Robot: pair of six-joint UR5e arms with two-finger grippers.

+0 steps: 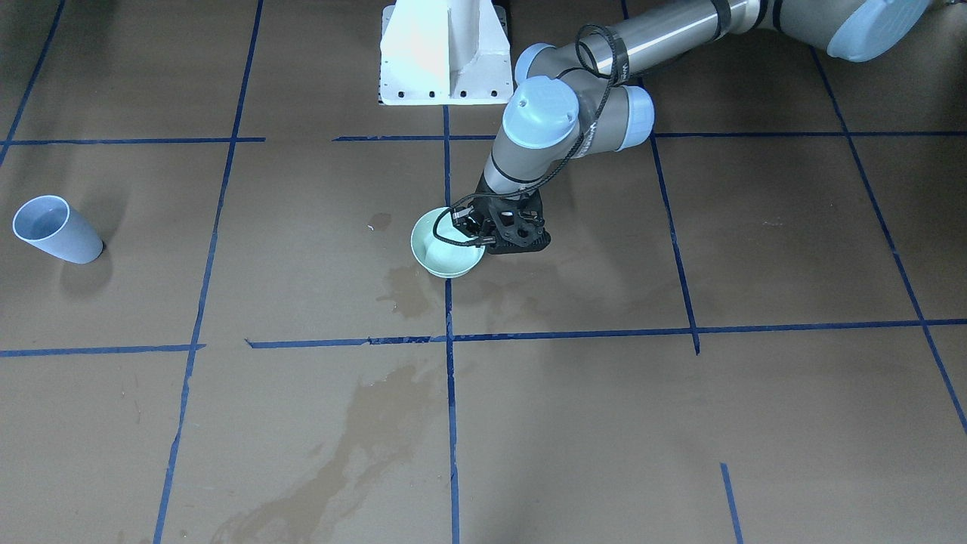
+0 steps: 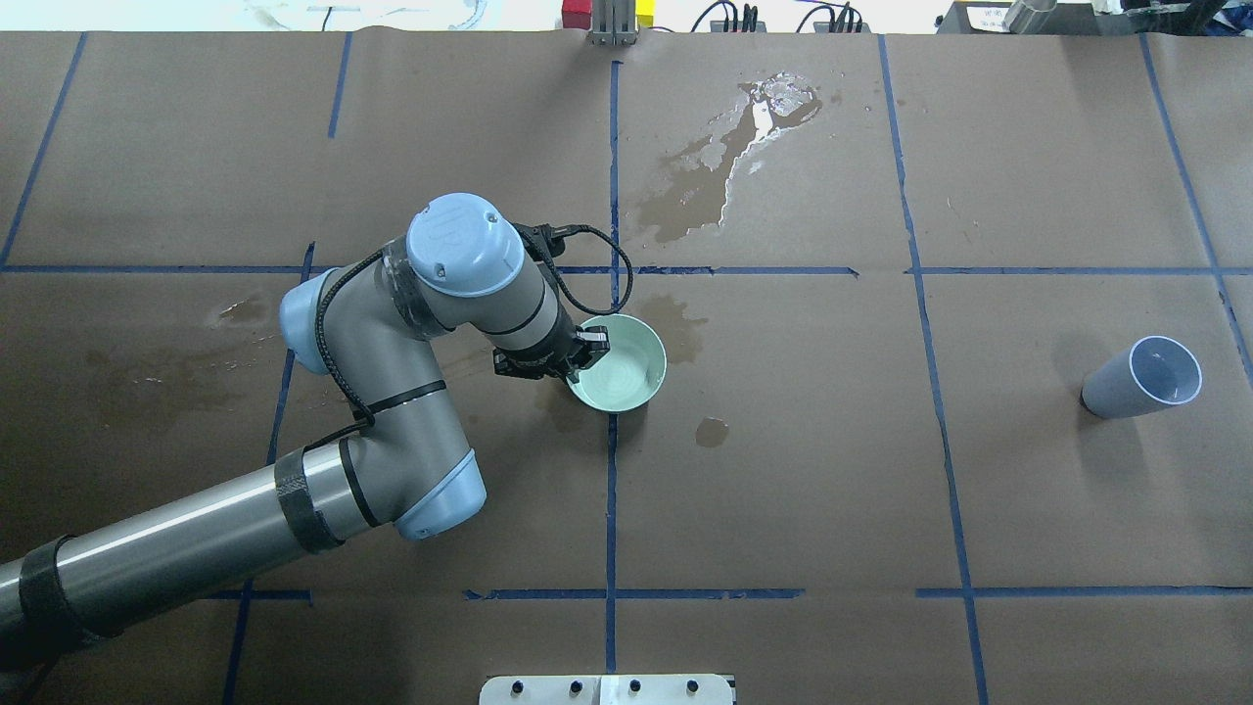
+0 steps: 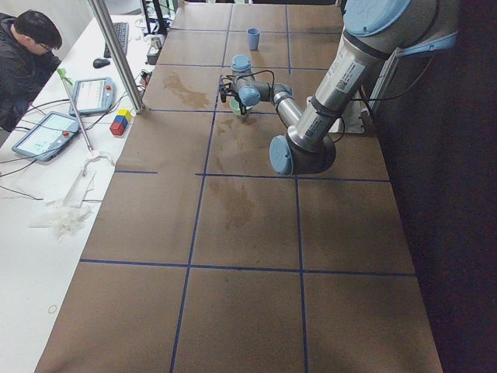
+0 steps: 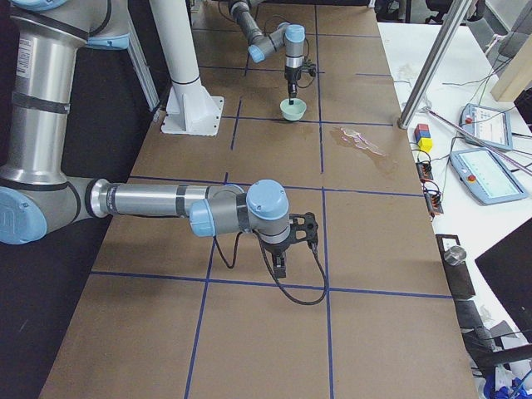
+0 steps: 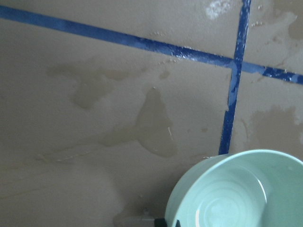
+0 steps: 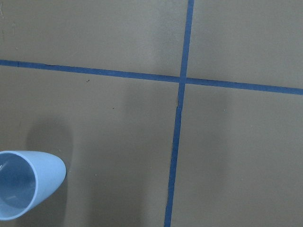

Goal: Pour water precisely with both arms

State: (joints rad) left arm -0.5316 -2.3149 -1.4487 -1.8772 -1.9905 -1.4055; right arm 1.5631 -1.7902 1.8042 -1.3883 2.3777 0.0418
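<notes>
A pale green bowl (image 2: 626, 377) hangs just over the brown paper near the table's middle. It also shows in the front view (image 1: 442, 253) and in the left wrist view (image 5: 236, 194), with faint glossy ripples of water (image 5: 222, 213) on its bottom. My left gripper (image 2: 590, 351) points down at the bowl's near rim, and its fingers (image 1: 470, 229) straddle the rim, shut on it. A light blue cup (image 2: 1143, 377) stands far to the right; the right wrist view has it at its lower left (image 6: 26, 184). My right gripper (image 4: 279, 263) shows only in the exterior right view; I cannot tell if it is open.
Wet spill patches (image 2: 724, 171) darken the paper beyond the bowl and close around it (image 2: 712, 431). Blue tape lines (image 2: 612, 509) divide the table into squares. The white pedestal (image 1: 444, 53) stands in front of the bowl. An operator (image 3: 27, 62) sits at the side bench.
</notes>
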